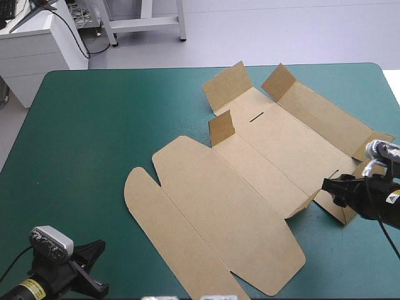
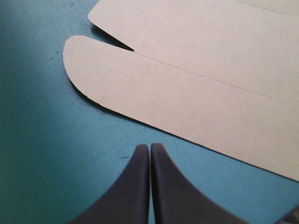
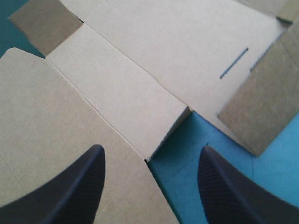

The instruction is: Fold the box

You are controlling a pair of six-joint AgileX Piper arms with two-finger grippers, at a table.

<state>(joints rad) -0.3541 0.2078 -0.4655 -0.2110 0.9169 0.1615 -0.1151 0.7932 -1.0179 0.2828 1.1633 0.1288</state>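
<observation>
In the high view the box (image 1: 250, 181) lies opened out on the teal-green cover (image 1: 94, 125), from the table's middle toward its right edge. Its long lid panel is flat, reaching to the near edge. Three small flaps (image 1: 228, 87) stand raised at the far end. The left gripper (image 1: 95, 265) sits at the near left corner, well apart from the board and holding nothing. The right gripper (image 1: 334, 190) is at the right edge, just beside the box's near right corner, where a side flap (image 1: 340, 209) tilts up.

In the left wrist view the left gripper (image 2: 149, 148) is clenched, its two black fingers (image 2: 131, 186) meeting in one pointed arch with nothing between them. It is over bare cover (image 2: 37, 140). The box's rounded tuck flap (image 2: 93, 65) lies flat ahead of it, near the tips but not touching them.

In the right wrist view the right gripper (image 3: 150, 156) is spread wide, grasping nothing. One finger (image 3: 84, 186) is over the flat board (image 3: 140, 56), the other (image 3: 219, 186) over the cover (image 3: 196, 154), and a corner of a board panel lies between them. Whether either finger touches the board cannot be told. Ahead of the gripper are a narrow slot (image 3: 233, 63) cut in the panel and a raised flap (image 3: 264, 102) standing at a slant.
</observation>
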